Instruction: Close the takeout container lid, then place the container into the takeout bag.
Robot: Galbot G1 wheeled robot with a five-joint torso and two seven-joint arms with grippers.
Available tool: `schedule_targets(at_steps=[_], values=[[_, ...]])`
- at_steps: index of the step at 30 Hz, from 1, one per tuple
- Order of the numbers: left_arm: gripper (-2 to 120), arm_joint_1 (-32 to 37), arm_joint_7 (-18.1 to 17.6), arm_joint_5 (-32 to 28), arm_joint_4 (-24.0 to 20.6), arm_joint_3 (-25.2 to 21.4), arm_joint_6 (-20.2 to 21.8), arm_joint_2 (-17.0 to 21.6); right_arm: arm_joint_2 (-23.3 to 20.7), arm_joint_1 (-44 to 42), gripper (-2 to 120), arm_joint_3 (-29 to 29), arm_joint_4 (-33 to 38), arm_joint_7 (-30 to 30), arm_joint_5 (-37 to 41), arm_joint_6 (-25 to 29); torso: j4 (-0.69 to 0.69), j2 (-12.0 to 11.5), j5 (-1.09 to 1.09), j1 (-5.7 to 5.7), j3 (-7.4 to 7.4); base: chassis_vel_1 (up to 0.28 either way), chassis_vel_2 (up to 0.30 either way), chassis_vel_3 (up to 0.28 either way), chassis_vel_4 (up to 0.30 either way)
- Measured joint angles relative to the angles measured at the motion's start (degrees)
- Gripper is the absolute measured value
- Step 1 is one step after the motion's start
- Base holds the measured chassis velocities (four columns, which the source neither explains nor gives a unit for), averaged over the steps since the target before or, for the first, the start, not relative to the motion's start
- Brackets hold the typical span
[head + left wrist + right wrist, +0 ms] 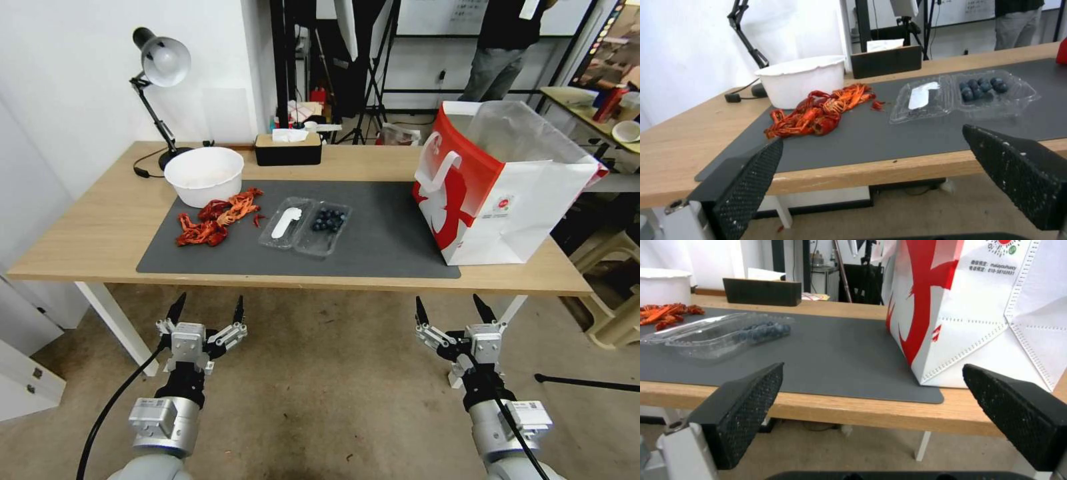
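The clear takeout container (pixel 307 225) (pixel 965 95) (pixel 720 333) lies open flat on the grey mat, blueberries in its right half. Its lid (pixel 287 223) (pixel 921 98), the left half with a white oblong label, rests flat beside the berries. At the mat's right end stands the takeout bag (pixel 497 183) (pixel 987 313), its red side with a white figure toward the container, its top open with a clear liner. Both grippers are in front of the table's near edge, each open and holding nothing: left gripper (pixel 207 311) (pixel 871 166), right gripper (pixel 450 309) (pixel 871 396).
A white round bowl (pixel 203 175) and a heap of red crayfish shells (pixel 217 217) sit left of the container. A black tissue box (pixel 288 148) and a desk lamp (pixel 160 73) stand at the back. The grey mat (pixel 373 233) is bare between container and bag.
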Motion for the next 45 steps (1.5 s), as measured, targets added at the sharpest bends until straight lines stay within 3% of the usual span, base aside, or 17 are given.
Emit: schedule_targets(at_steps=[14,17,20,25,31,32,34,36,45], values=[[100,-0.2,-0.1,-0.7,0.0,0.1,0.4,0.3,0.4,0.0,100,0.0,0.2,-1.1,-0.2,-1.0,0.01,0.0,-0.01,0.0,0.0,0.0,0.0,0.0,0.0],[100,-2.3,-1.2,-5.8,-0.6,0.5,3.7,2.3,3.5,0.5,100,-0.6,1.7,-8.7,-1.9,-8.4,0.0,0.0,-0.01,0.0,0.0,0.0,0.0,0.0,0.0],[100,-4.0,-2.1,-10.0,-1.2,0.9,6.4,4.0,4.3,0.7,100,-0.5,2.2,-11.5,-1.9,-10.8,0.0,0.0,-0.02,0.0,0.0,0.0,0.0,0.0,0.0],[100,-7.7,-4.0,-19.3,-2.4,1.9,12.5,7.7,4.1,1.4,100,0.3,2.5,-12.3,-0.8,-11.3,0.0,0.0,-0.01,0.01,0.0,0.0,0.0,0.0,0.0],[100,-10.3,-5.4,-25.8,-3.2,2.5,16.6,10.4,3.9,1.6,100,0.7,2.3,-12.3,-0.4,-11.1,-0.04,0.0,0.01,0.01,0.0,0.0,0.0,0.0,0.0],[100,-10.6,-5.4,-26.8,-3.1,2.7,17.1,10.8,3.8,1.6,100,0.9,2.2,-12.3,-0.4,-11.0,0.03,0.0,-0.01,0.0,0.0,0.0,0.0,0.0,0.0],[100,-11.2,-5.4,-28.2,-2.8,2.9,17.7,11.5,3.7,1.6,100,0.9,2.1,-12.3,-0.3,-11.0,0.03,0.0,0.0,0.01,0.0,0.0,0.0,0.0,0.0],[100,-12.7,-5.2,-32.0,-1.5,3.3,19.6,13.6,3.4,1.7,100,1.1,2.0,-12.3,0.5,-10.6,-0.04,0.0,0.0,0.01,0.0,0.0,0.0,0.0,0.0],[100,-12.2,-4.3,-31.2,-0.2,3.1,19.8,13.7,3.0,2.8,100,1.2,1.1,-12.2,2.3,-9.6,0.01,0.0,-0.01,0.0,0.0,0.0,0.0,0.0,0.0]])
